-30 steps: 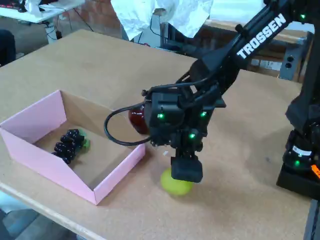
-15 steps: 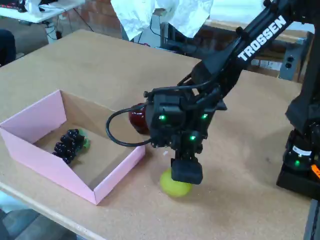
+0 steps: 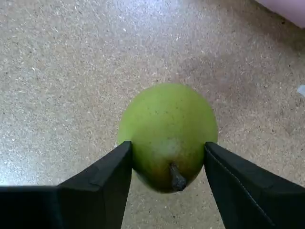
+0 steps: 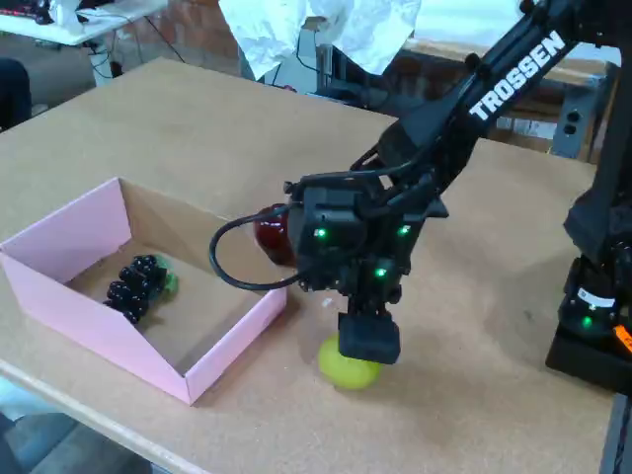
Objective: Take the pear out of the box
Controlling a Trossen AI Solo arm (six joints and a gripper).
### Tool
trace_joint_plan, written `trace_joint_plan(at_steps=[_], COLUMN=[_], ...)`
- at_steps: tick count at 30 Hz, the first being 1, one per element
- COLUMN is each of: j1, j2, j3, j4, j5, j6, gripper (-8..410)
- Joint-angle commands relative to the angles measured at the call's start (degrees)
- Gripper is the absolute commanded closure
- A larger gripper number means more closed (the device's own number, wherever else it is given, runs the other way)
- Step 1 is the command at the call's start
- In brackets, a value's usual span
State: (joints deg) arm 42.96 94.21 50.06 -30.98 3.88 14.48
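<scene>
Change: against the frames of a moment ago, the claw [image 4: 367, 348] has sunk slightly toward the table [image 4: 178, 128], the pear [image 4: 346, 369] going down with it.
Claw: the two dark fingers [image 3: 102, 179] press the pear [image 3: 167, 136] from either side, stem end toward the wrist camera; it is closed on the fruit, not spread wide.
Pear: outside the box [image 4: 94, 331], just off its near right corner, low over or already on the table; contact cannot be told.
Likely reason: the grip seems kept so the fruit does not roll before it is set down.
Box: pink walls, brown inside, holding only a dark grape bunch [image 4: 133, 284].
Apple: dark red [image 4: 272, 235], on the table behind the box's right wall, partly hidden by the arm.
Stage: removal looks done; release remains.
</scene>
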Motion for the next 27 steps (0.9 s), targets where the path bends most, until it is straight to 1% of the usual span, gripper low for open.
trace_joint_plan(at_steps=[1,7,13,19,21,23,27], j1=[0.00,-0.02,-0.02,0.00,-0.02,-0.02,0.00], j2=[0.02,0.02,0.02,0.02,-0.02,-0.17,-0.28], j3=[0.00,0.00,0.00,0.00,0.00,0.15,1.73], j4=[-0.02,-0.02,0.00,-0.04,-0.11,-0.13,-1.88], j5=[-0.52,-0.50,-0.50,-0.55,-1.55,-1.55,-1.53], j6=[0.22,-0.81,-1.27,-1.29,-1.27,-1.22,-0.76], gripper=[227,172,142,133,133,133,133])
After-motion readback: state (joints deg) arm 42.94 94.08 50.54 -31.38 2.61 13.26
